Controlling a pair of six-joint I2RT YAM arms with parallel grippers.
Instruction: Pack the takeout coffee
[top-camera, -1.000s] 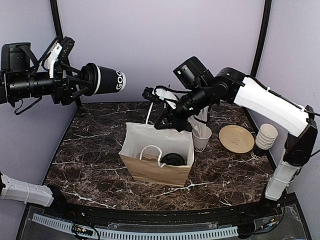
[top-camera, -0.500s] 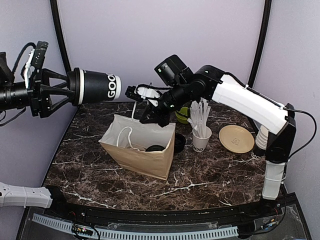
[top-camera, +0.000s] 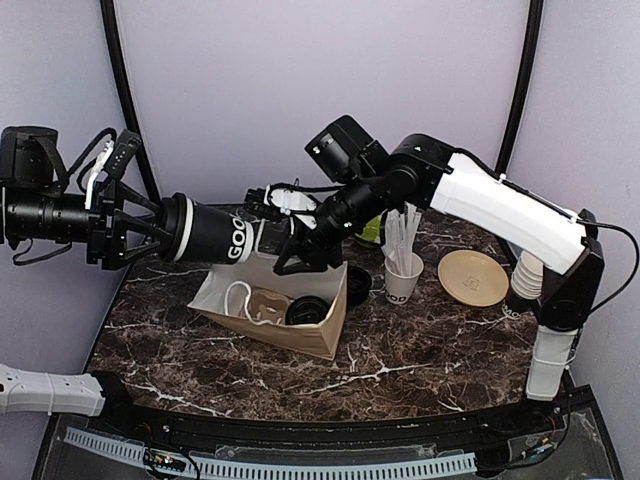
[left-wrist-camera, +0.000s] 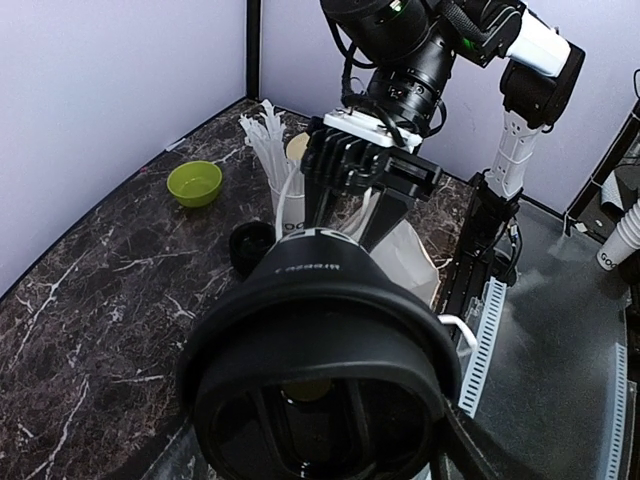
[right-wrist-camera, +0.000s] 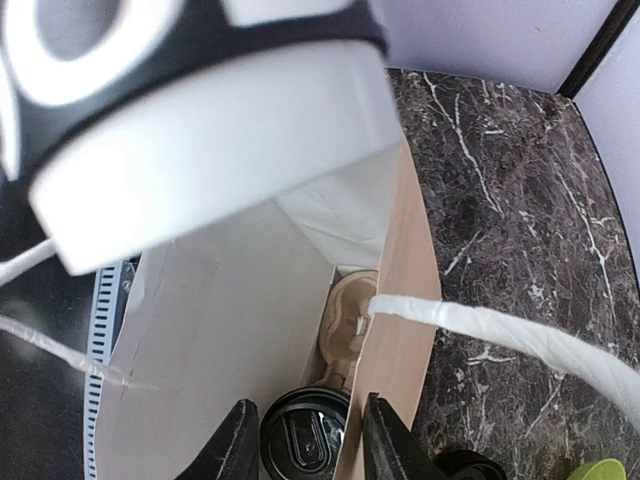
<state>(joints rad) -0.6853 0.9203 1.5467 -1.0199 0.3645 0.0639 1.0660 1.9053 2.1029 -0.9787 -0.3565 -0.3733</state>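
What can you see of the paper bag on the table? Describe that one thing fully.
The paper bag is brown kraft outside, white inside, with white cord handles. It stands open on the marble table, leaning. Inside lie a black-lidded cup and a brown moulded tray. The right end effector straddles one wall's rim, jaws apart. The coffee cup in the left end effector hangs over its mouth.

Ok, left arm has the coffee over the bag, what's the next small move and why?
Probably lower the left pincer so the takeout coffee goes into the paper bag. The cup lies sideways above the bag's open mouth, with room beside the lidded cup already inside; the right pincer sits at the rim, jaws apart.
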